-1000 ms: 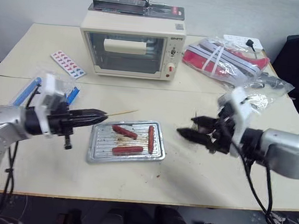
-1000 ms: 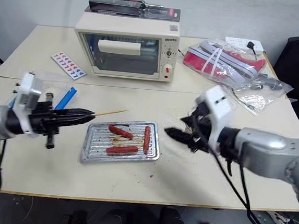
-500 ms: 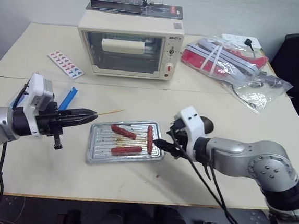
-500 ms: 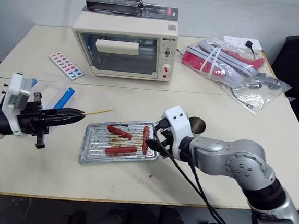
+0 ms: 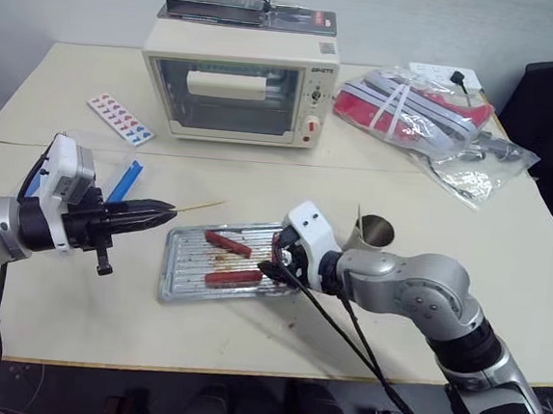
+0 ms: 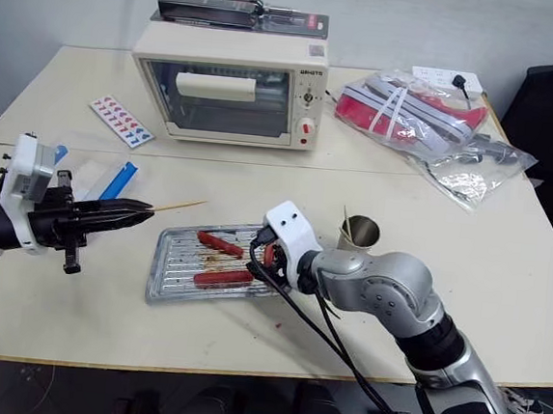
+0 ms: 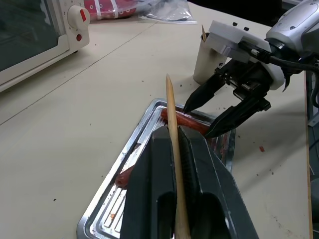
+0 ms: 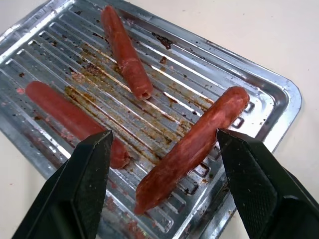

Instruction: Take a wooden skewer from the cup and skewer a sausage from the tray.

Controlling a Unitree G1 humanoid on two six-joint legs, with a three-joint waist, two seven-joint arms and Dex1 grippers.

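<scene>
Sausages lie three to the tray (image 8: 279, 94), and our right claw (image 8: 164, 164) hangs just above it with fingers spread wide either side of the sausage (image 8: 194, 144) nearest the tray's right rim. The cup (image 5: 375, 233) stands just beyond that arm, a stick in it. Our left claw (image 5: 152, 215) is clamped on the wooden skewer (image 5: 202, 205), held level over the surface (image 5: 246, 335), pointing toward the tray's far left corner. Bare surface lies in front of the tray.

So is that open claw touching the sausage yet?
Apart. In the right wrist view the right gripper is open, its fingers either side of the sausage with tray showing between.
</scene>
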